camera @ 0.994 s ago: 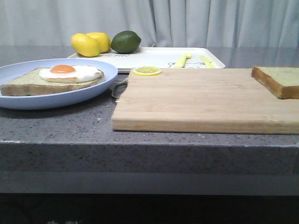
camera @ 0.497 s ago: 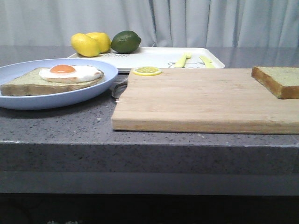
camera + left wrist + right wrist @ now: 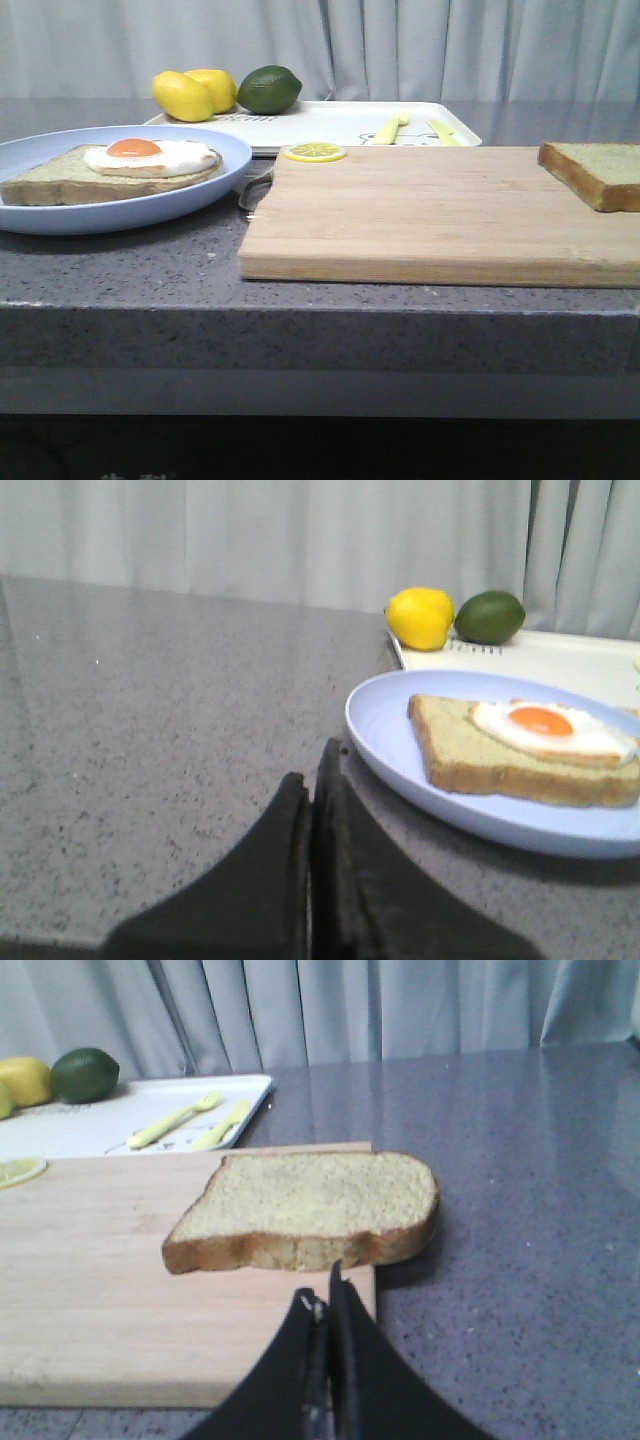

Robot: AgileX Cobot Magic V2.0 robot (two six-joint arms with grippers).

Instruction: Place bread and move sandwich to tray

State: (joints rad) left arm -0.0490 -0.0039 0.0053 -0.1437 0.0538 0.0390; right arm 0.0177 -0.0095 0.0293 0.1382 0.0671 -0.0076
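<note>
Front view shows neither arm, so nothing is under way yet: the bread (image 3: 597,172) lies untouched at the far right corner of the cutting board (image 3: 440,215), and the sandwich (image 3: 110,170), one slice under a fried egg, sits on the blue plate (image 3: 225,165) at the left. The tray (image 3: 330,125) stands behind both, well apart from the bread.

From the wrist views, the right gripper (image 3: 326,1305) hangs just short of the bread's near crust with its fingers pressed together and empty; the left gripper (image 3: 315,780) is likewise closed on nothing, near the plate's rim. I judge the first step, picking up the bread, has yet to begin. The right gripper would need to spread, straddle the slice by its edges, then carry it left across the board onto the egg. The crust overhanging the board's corner may help a finger get under.

The surface is dark grey speckled stone with a thick front lip. Two lemons (image 3: 195,93) and an avocado (image 3: 269,89) rest at the tray's back left, yellow cutlery (image 3: 415,128) on it, a lemon slice (image 3: 315,152) on the board. Pale curtains (image 3: 320,45) close the room behind.
</note>
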